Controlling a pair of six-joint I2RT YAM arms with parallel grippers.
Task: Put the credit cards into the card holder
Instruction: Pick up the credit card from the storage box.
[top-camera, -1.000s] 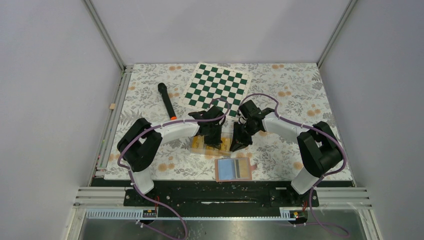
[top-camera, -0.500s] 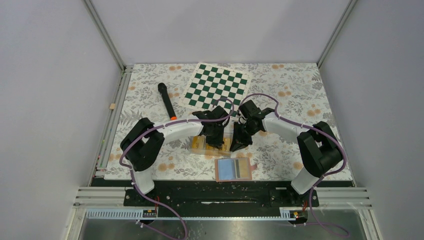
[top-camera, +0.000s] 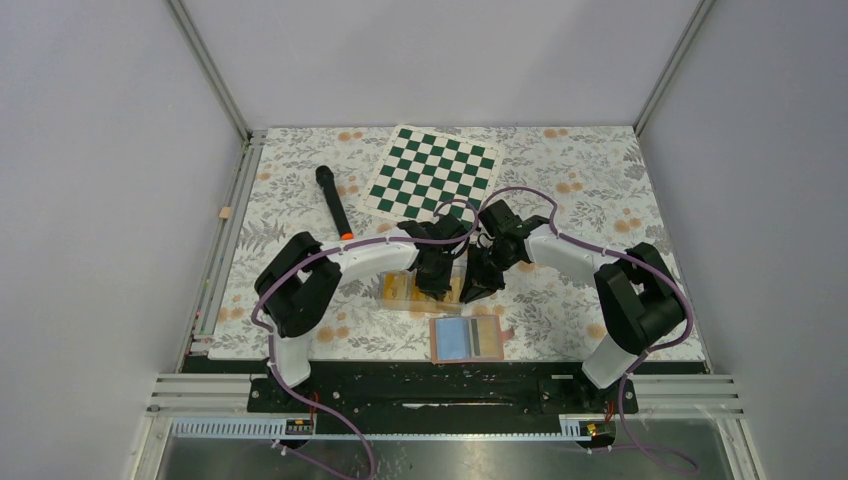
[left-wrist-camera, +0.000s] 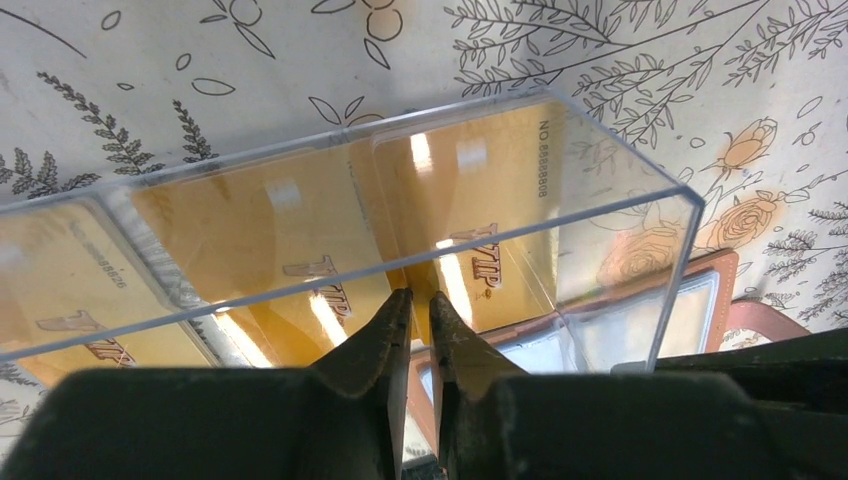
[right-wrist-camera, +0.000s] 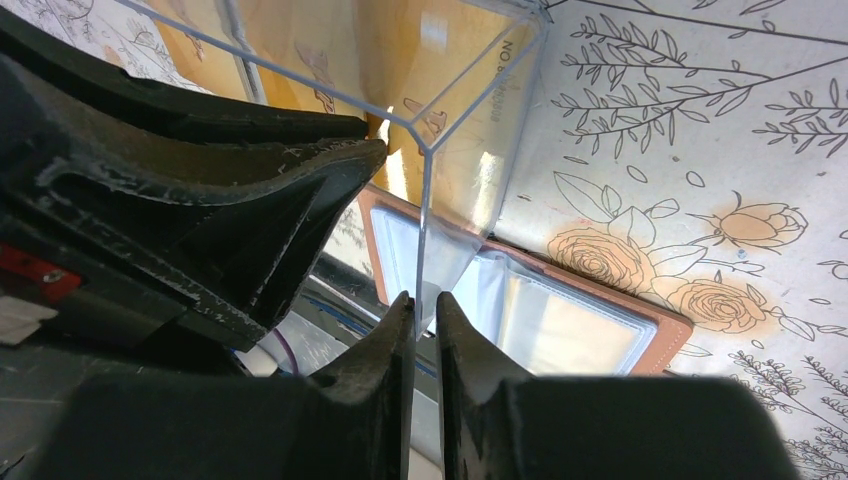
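Compared with a second ago, the left arm has swung to the right in the top view: its elbow sits closer to the middle of the floral table (top-camera: 590, 190), and the left gripper (top-camera: 436, 278) has turned a little in place beside the right gripper (top-camera: 478, 284), so the two still hang just beside each other over the right end of the clear plastic box (left-wrist-camera: 600, 217). The right arm has kept its pose, and the box, the green-white chessboard (top-camera: 432, 172) and the black stick with an orange band (top-camera: 333, 200) lie where they did. The credit cards (left-wrist-camera: 250, 230) are yellow-orange and lie flat inside the box, side by side. The card holder (top-camera: 467, 338) lies open on the table just in front of the box, toward the arm bases, its pale pockets facing up and its brown rim showing around them. In the right wrist view the box's upright corner edge runs straight down into the thin slit between the right gripper's fingers (right-wrist-camera: 395, 330), which are pinched on that clear wall. In the left wrist view the left fingers (left-wrist-camera: 385, 330) stand almost together at the box's near wall with only a narrow slit between them; I cannot tell whether anything is pinched there.
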